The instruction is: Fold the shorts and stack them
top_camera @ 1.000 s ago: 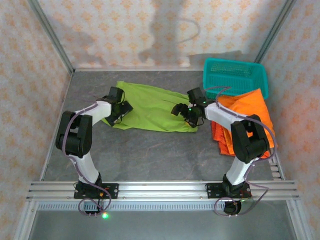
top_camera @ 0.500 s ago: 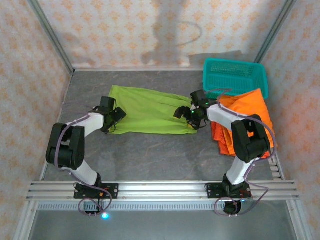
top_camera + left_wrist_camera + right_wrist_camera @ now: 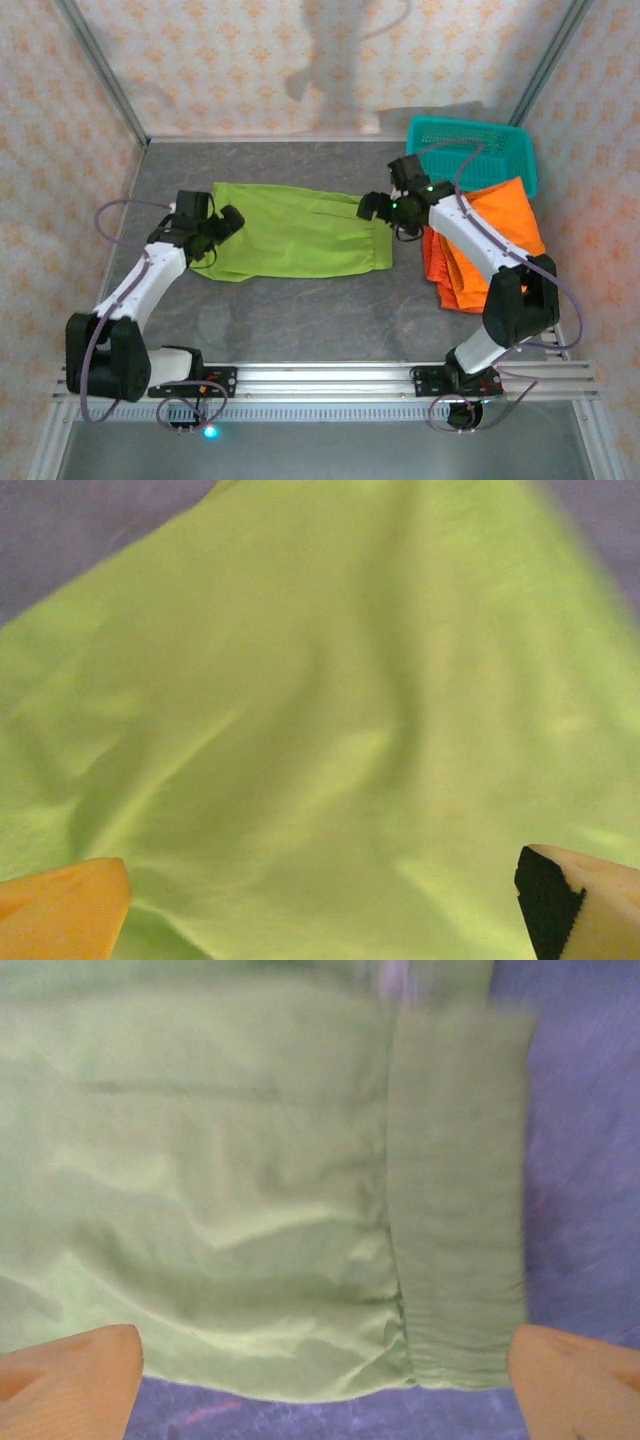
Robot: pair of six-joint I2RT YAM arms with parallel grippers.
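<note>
Left gripper [image 3: 225, 227] and right gripper [image 3: 374, 212] gape empty over green shorts [image 3: 295, 232]; we should pinch both corners facing the table's [image 3: 300, 312] near edge.

top: high behind arms, looking down | wrists: close, downward | shared: lime shorts [image 3: 295, 232]

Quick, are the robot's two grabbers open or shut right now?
Left gripper: open, holding nothing, over the lime-green shorts.
Right gripper: open, holding nothing.
</note>
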